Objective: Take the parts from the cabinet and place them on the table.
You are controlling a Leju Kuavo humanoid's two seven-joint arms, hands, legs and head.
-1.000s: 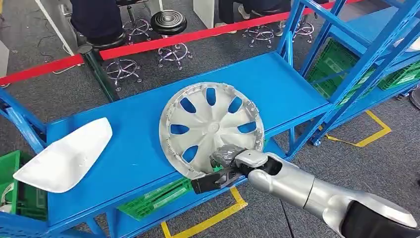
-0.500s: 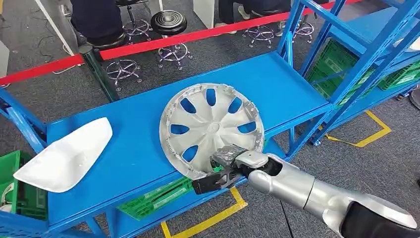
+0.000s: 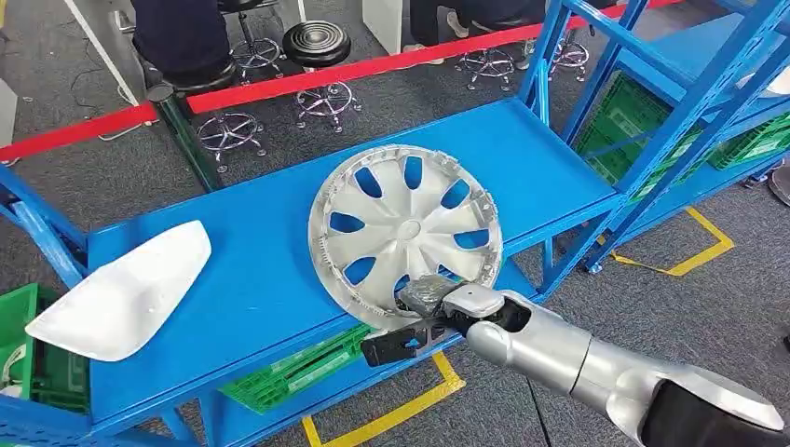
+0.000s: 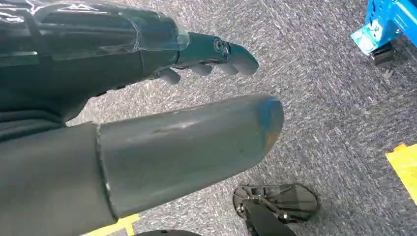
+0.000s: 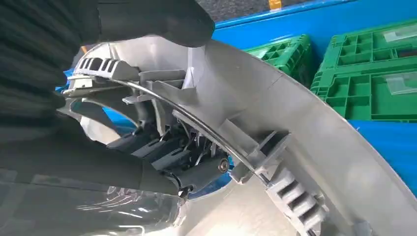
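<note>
Now silver hubcap (image 3: 406, 230), spoked, rim gripped by right hand (image 3: 424, 317)

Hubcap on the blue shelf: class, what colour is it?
Silver-grey hubcap, best in the head view.

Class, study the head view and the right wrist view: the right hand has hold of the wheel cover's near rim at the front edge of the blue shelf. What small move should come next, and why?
Probably a short lift toward the robot. The right hand grips the wheel cover at its near rim, thumb outside it and fingers inside, but most of the cover lies over the blue shelf.
</note>
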